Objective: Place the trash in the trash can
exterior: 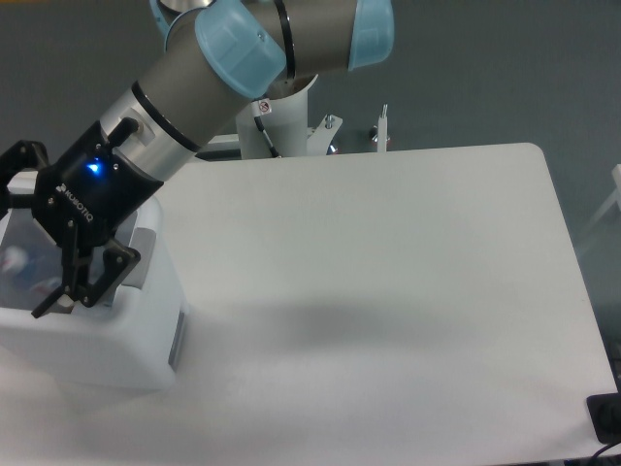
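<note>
The black two-finger gripper (24, 233) hangs at the left edge of the frame, directly over the opening of the white boxy plastic trash can (116, 340), its fingers (92, 277) spread wide apart and holding nothing. A blue light glows on the gripper's black body. Inside the bin, below and between the spread fingers, lies the crushed clear plastic bottle with bluish label (24, 272), seen only as a blurred pale shape with a spot of red and white against the bin's inner wall; it touches no finger. The small crinkled plastic bag cannot be made out. From the gripper the grey arm with light blue joint caps (228, 53) rises toward the top of the frame. The bin sits at the lower left of the white table (388, 291), a grey patch showing on its right side.
</note>
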`<action>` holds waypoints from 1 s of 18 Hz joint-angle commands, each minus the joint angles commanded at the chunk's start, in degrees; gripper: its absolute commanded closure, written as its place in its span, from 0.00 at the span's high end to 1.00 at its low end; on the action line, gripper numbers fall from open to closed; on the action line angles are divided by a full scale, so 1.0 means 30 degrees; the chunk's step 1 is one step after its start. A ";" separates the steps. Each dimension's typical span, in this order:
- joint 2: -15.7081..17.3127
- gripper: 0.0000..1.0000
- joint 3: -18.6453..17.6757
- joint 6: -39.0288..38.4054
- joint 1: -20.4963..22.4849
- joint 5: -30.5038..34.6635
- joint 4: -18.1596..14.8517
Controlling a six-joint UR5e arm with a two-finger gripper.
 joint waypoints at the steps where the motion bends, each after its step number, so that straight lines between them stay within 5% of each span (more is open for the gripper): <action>1: -0.0029 1.00 -0.0029 0.0000 0.0407 0.0000 0.0000; 11: -0.1463 1.00 -0.1054 0.0466 0.5534 0.0029 0.0000; 18: -0.2021 1.00 -0.1580 0.1992 0.7267 0.6871 -0.0147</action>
